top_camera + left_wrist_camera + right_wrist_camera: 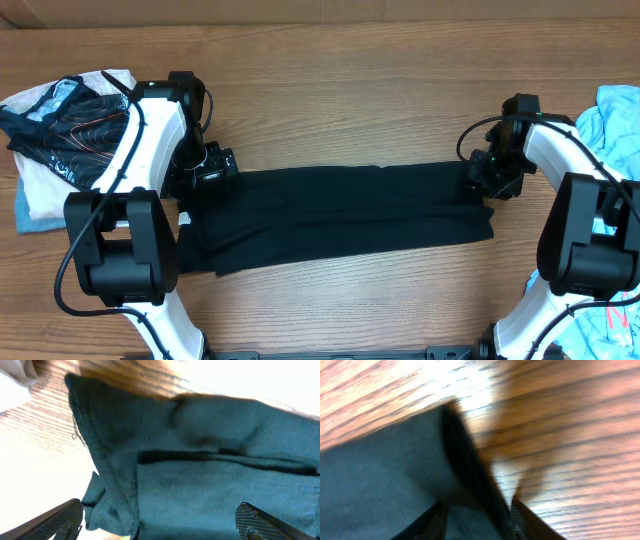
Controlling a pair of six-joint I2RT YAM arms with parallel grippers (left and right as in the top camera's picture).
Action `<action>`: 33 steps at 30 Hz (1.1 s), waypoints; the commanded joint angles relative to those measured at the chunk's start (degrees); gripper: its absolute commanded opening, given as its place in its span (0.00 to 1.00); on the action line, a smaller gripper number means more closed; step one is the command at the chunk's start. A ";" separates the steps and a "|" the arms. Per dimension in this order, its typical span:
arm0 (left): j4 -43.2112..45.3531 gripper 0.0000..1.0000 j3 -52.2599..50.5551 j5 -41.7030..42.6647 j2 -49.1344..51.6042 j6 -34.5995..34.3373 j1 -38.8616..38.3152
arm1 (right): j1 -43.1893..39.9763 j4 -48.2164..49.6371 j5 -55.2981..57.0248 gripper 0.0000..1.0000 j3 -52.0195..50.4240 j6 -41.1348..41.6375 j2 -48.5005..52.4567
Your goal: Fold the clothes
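shirt (340, 215) lying in long folded band mid-frame | cross-folds likely remaining | left jaws gaping open | right jaws part open around shirt end

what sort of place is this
Probably a robotics lab bench: left arm and right arm at a wooden table, a black T-shirt spread between them, other garments heaped at the sides.

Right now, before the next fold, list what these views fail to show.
- Right wrist view: motion blur and the bottom edge cut the right gripper; its grip on the black T-shirt is unclear.
- Overhead: the left arm and right arm hide their fingertips and the shirt's ends.
- Left wrist view: the open left gripper is cut by the bottom edge; glare washes out the table.
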 commanded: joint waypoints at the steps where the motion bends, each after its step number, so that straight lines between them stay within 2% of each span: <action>1: -0.35 1.00 1.18 1.31 -0.63 -0.74 -0.48 | -0.48 -1.29 -2.97 0.50 -0.70 -4.31 1.38; 6: -2.16 1.00 1.18 1.46 -0.63 -0.74 -0.48 | -0.42 -2.60 -5.14 0.51 -0.70 -6.45 1.38; 9: -2.99 1.00 1.18 1.46 -0.63 -0.74 -0.48 | -0.42 -2.54 -5.51 0.45 -0.70 -7.08 1.57; 10: -3.15 1.00 1.18 1.46 -0.63 -0.72 -0.48 | -0.42 -2.54 -5.51 0.40 -0.70 -7.08 1.77; 15: -3.23 1.00 1.18 1.49 -0.63 -0.74 -0.48 | -0.42 -2.34 -5.49 0.04 -0.70 -6.97 2.58; 21: -3.26 1.00 1.18 1.46 -0.63 -0.74 -0.48 | -1.99 0.85 0.76 0.04 -0.42 2.58 2.56; 27: -2.93 1.00 1.20 1.46 -0.63 -0.74 -0.48 | -8.26 2.51 1.18 0.04 4.11 11.30 2.56; 33: -2.60 1.00 1.18 1.46 -0.63 -0.76 -0.48 | -13.66 1.88 1.68 0.04 9.16 12.09 2.54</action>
